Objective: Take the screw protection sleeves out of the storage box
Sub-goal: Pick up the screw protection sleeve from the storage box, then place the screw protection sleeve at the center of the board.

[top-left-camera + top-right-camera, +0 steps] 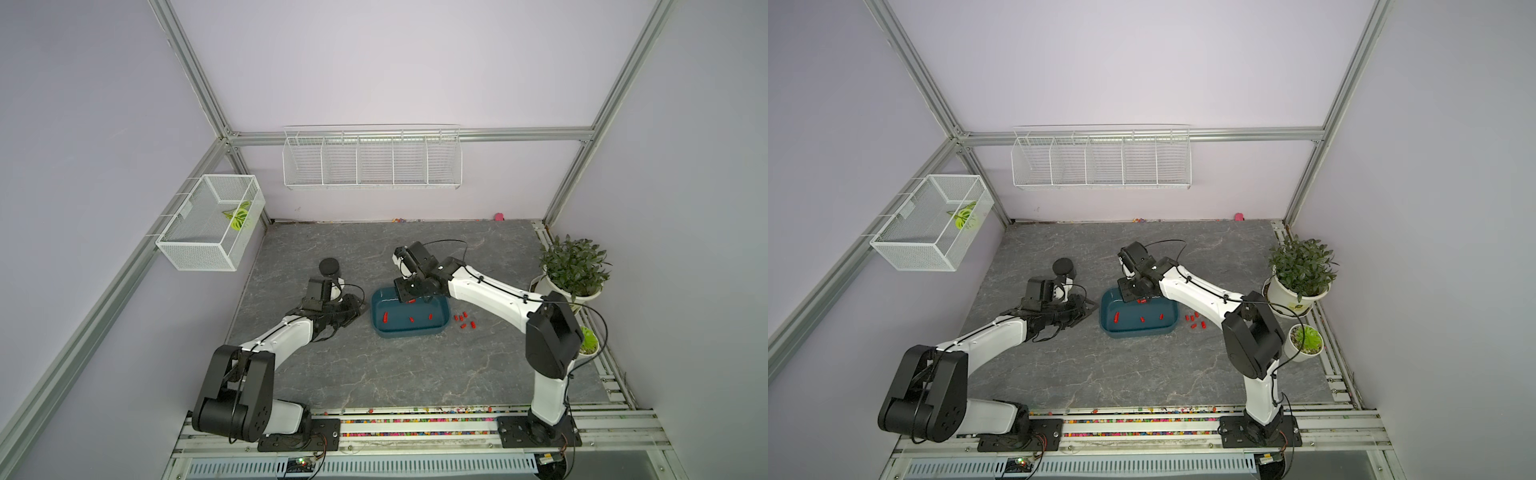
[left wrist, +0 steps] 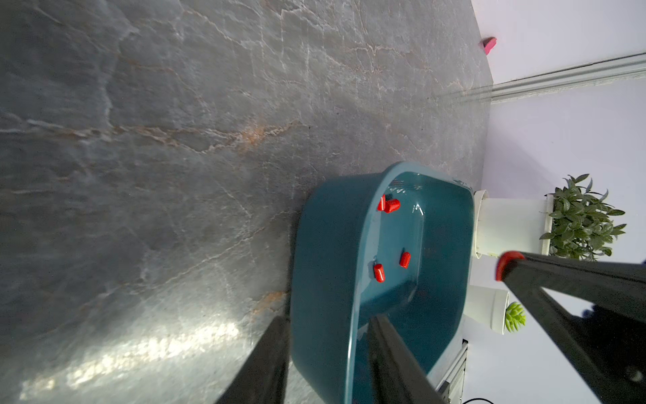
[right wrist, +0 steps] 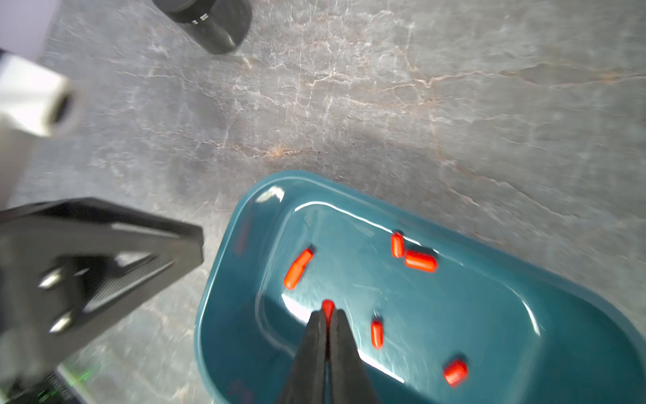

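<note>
Right claw (image 3: pixel 327 316) clenched on one sleeve (image 3: pixel 328 308). The sleeve pokes out past the tips, long axis in line with the fingers, and hangs above the box (image 3: pixel 223 266) floor. Five loose sleeves (image 3: pixel 298 267) lie inside the box. A cluster (image 1: pixel 464 321) already out sits on the table (image 1: pixel 374 374), just beside the box's right end. I judge the carry goes rightward over that end wall; the right arm is nearer. Left claw (image 2: pixel 328 320) is part open just outside the left-end wall and pinches nothing.

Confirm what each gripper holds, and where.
Right gripper pinches a screw protection sleeve by one end, tip protruding. Left gripper holds nothing, part open beside the storage box's left end wall.
</note>
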Available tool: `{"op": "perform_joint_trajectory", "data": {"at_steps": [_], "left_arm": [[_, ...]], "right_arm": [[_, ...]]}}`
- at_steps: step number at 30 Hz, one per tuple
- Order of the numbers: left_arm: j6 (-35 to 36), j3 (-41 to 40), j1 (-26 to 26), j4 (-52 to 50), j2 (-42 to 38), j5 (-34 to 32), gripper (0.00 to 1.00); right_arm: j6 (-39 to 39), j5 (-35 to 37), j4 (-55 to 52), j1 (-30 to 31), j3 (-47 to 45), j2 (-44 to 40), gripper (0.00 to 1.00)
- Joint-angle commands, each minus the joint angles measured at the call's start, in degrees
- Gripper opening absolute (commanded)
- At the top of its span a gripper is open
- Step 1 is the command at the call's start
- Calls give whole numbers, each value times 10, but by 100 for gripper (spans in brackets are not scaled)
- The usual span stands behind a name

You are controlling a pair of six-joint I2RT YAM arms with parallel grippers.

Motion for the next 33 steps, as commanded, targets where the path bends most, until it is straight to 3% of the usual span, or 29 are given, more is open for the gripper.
{"op": "perform_joint_trajectory", "data": {"at_steps": [1,17,33], "left_arm": [[3,5,3,6,7,5,43],[6,10,4,4,15,10,43],[6,14,3,1,22,11,43]], "right_arm": [[-19,-24,-38,-20,-40,-52,8],[-20,21,-65,-110,-280,-286,10],[-12,8,-12,-213,-384,-284,12]]}}
